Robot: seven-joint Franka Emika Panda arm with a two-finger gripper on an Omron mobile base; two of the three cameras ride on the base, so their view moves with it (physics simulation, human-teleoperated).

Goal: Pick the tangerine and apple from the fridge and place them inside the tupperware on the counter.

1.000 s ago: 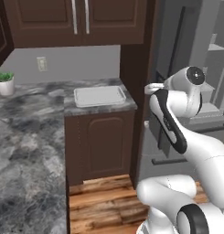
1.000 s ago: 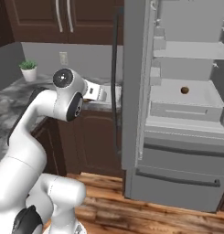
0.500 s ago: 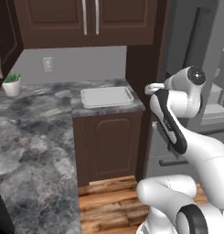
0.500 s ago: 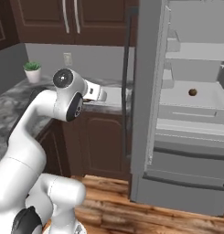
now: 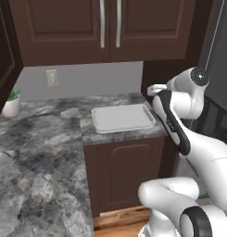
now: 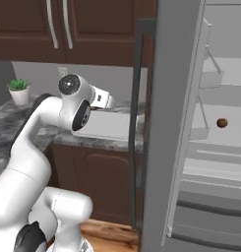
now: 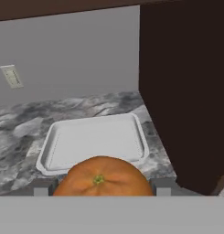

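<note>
Orange against grey: the tangerine (image 7: 100, 178) sits clamped between the two grey fingertips of the gripper (image 7: 100, 186), seen from the hand camera, with the jaws closed on the fruit's sides. Beyond the fruit lies the tupperware (image 7: 93, 142), a shallow white tray with nothing in it, resting on the marbled bench (image 7: 26, 123) near its right end, just beside a dark brown cabinet panel (image 7: 186, 91). A wall outlet (image 7: 12, 76) is set in the grey wall behind.

From the left base camera the tupperware (image 5: 122, 118) lies close to the bench edge, the arm's wrist reaching toward its right side. A small potted plant (image 5: 12, 102) stands well apart at the far left. From the right base camera the fridge (image 6: 166, 123) stands open, and the apple (image 6: 222, 122) rests on a pale inner shelf.

Step in hand, as judged: carrying the first fruit to the container. The next move calls for bringing the gripper over the tray's middle, lowering it near the floor of the tray, and releasing gently, since a round fruit may roll over the low rim. The apple remains to be fetched.
</note>
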